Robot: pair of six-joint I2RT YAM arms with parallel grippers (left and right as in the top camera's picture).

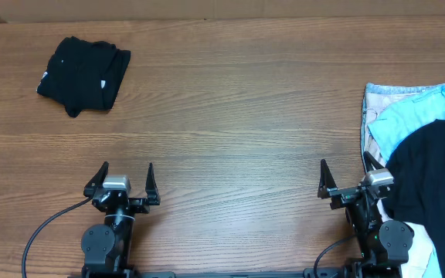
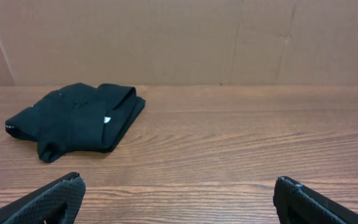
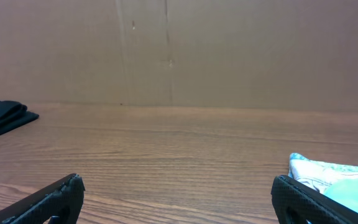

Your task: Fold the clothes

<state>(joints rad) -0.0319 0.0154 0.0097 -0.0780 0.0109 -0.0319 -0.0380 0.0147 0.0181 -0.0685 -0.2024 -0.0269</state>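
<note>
Between folded shirt (image 1: 83, 76) and pile (image 1: 431, 166) — wide tabletop (image 1: 238, 116)

Bench (image 1: 230, 100): brown wood-grain laminate, grain running side to side, matte with a mild sheen.
Wall (image 2: 185, 37): plain brown cardboard sheets standing upright at the bench's far edge, with vertical seams and creases.
Light: even, diffuse.
</note>
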